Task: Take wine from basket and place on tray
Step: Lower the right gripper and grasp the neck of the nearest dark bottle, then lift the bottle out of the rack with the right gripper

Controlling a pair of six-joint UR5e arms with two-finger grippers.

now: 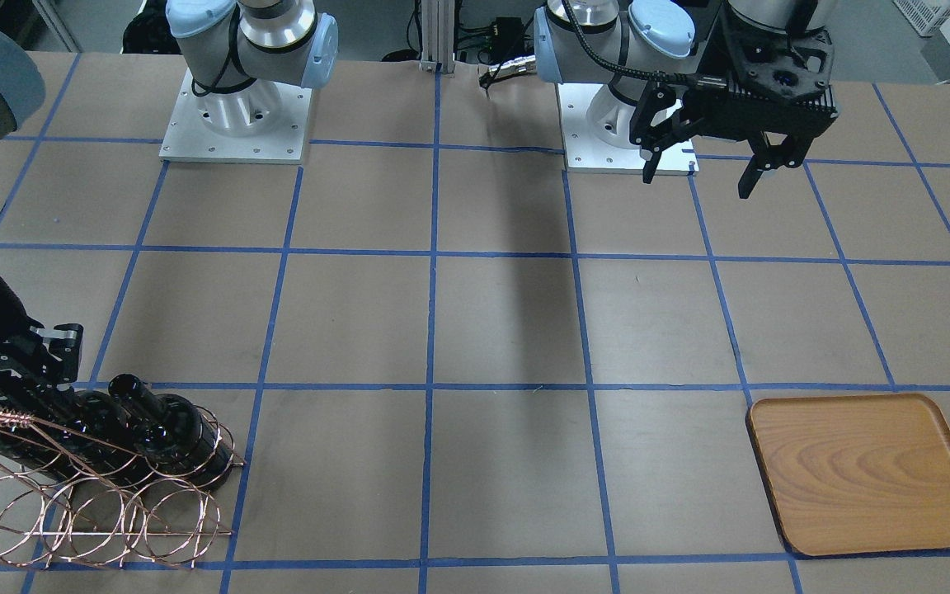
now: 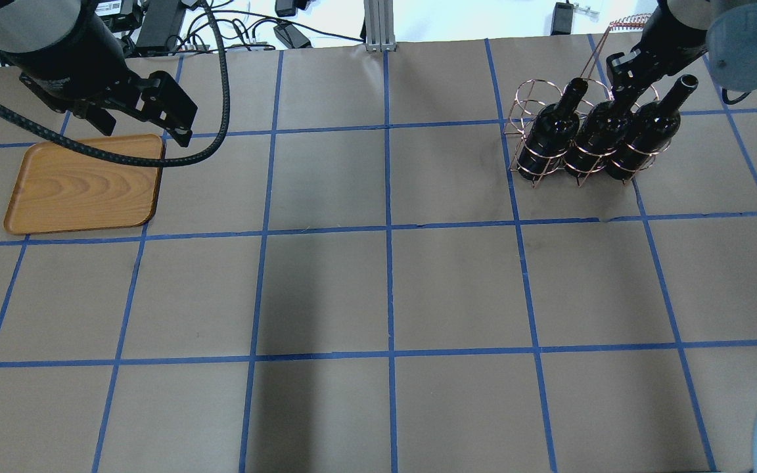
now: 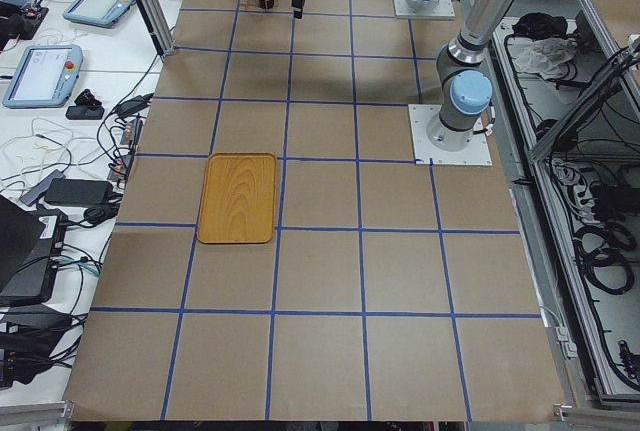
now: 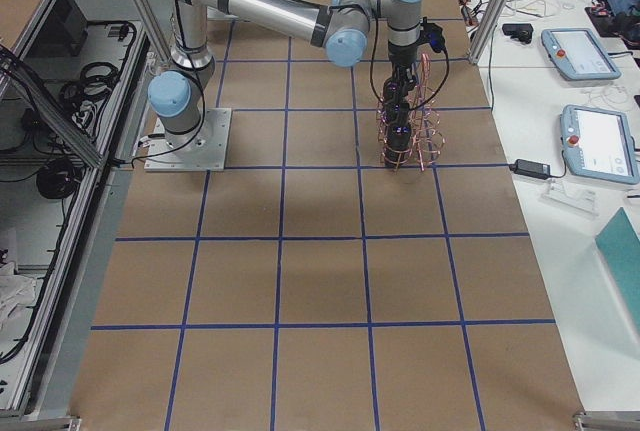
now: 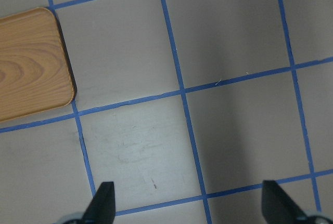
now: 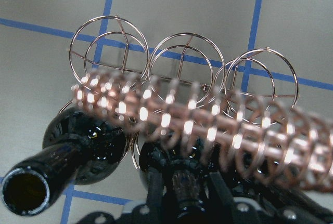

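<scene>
Three near-black wine bottles stand in the copper wire basket (image 2: 528,161) at the far right. My right gripper (image 2: 617,84) reaches under the basket's coiled handle (image 6: 208,125). It is shut on the neck of the middle bottle (image 2: 598,138). In the right wrist view its fingers (image 6: 155,193) hug that neck (image 6: 183,180), and a neighbouring bottle's open mouth (image 6: 25,195) shows at lower left. The bottle still sits in its loop. The wooden tray (image 2: 83,184) lies bare at the far left. My left gripper (image 2: 142,128) hangs open and empty above bare table to the right of the tray.
The table is brown paper with a blue tape grid. The two arm bases (image 1: 236,115) stand at the robot's side. Several empty wire loops (image 1: 96,520) of the basket lie on its outer side. Operators' desks with tablets (image 4: 590,141) run beyond the table's far edge.
</scene>
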